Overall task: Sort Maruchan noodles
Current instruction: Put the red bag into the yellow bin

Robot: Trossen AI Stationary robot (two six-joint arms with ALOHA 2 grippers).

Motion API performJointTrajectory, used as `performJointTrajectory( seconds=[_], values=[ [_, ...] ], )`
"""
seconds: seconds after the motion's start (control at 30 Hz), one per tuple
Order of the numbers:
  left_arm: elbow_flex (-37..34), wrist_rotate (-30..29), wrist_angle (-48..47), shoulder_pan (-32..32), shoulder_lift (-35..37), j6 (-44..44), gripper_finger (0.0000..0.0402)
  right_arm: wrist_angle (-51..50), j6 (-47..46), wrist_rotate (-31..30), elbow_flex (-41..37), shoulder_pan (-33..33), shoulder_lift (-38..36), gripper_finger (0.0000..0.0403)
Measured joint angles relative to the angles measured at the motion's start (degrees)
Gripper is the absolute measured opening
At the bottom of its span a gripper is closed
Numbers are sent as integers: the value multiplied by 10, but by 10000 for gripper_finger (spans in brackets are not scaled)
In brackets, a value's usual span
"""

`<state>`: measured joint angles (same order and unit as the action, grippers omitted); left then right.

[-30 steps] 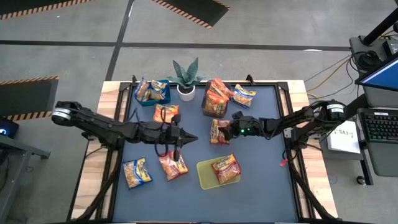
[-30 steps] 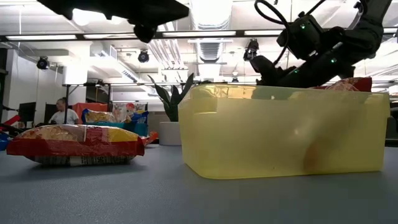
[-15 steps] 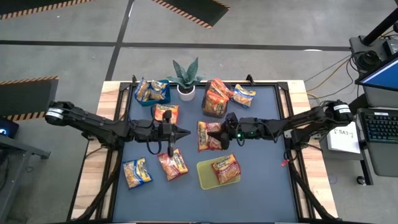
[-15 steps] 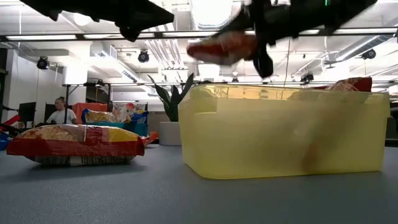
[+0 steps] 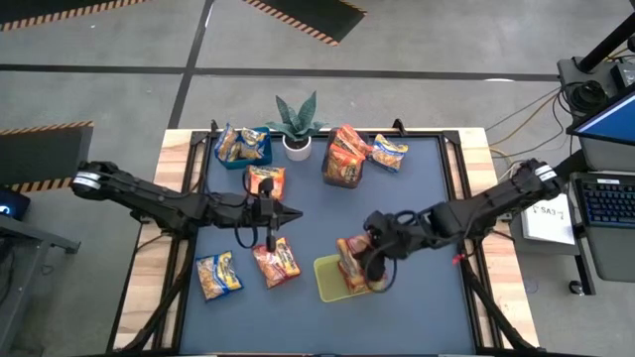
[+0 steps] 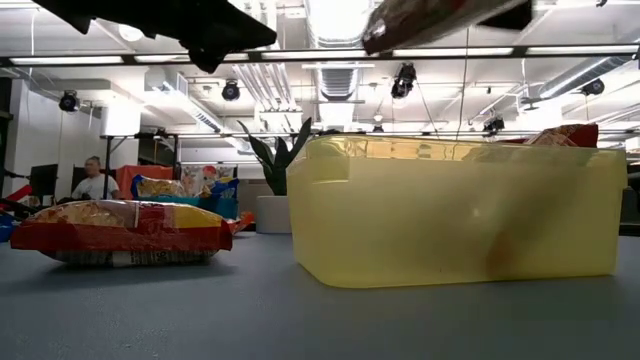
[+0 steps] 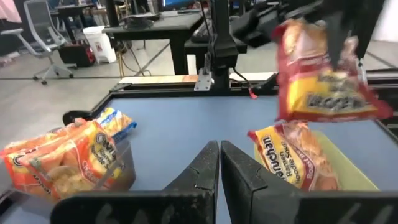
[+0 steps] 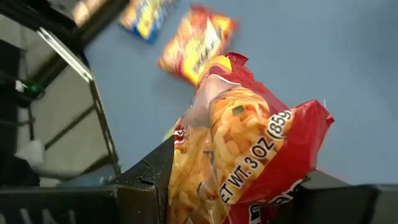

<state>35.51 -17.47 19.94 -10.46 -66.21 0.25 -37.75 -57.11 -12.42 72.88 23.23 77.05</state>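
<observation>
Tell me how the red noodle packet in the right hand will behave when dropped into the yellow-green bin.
The red noodle packet looks light; the right hand holds it aloft by one end. Its crinkly wrapper probably flexes. It would likely land flat on the packet already inside.

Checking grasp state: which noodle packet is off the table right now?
The red packet clamped in the right claw, hanging above the yellow-green bin; the others lie on the table or in bins.

Overhead straight down, low level across the table [image 5: 417, 169] (both sharing the yellow bin [image 6: 460, 210]), wrist views forward.
</observation>
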Motion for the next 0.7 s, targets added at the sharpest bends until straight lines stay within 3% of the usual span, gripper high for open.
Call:
performJointTrajectory(
  seconds=[0.17, 0.4, 0.7],
  values=[
    [3, 0, 8, 0, -14, -12, 0, -96, -97, 5, 71, 36, 43, 153],
    [4, 0, 11, 0, -17, -10, 0, -127, -200, 67, 82, 59, 97, 153],
    [4, 0, 11, 0, -18, -8, 0, -135, -223, 105, 91, 52, 155, 153]
  ],
)
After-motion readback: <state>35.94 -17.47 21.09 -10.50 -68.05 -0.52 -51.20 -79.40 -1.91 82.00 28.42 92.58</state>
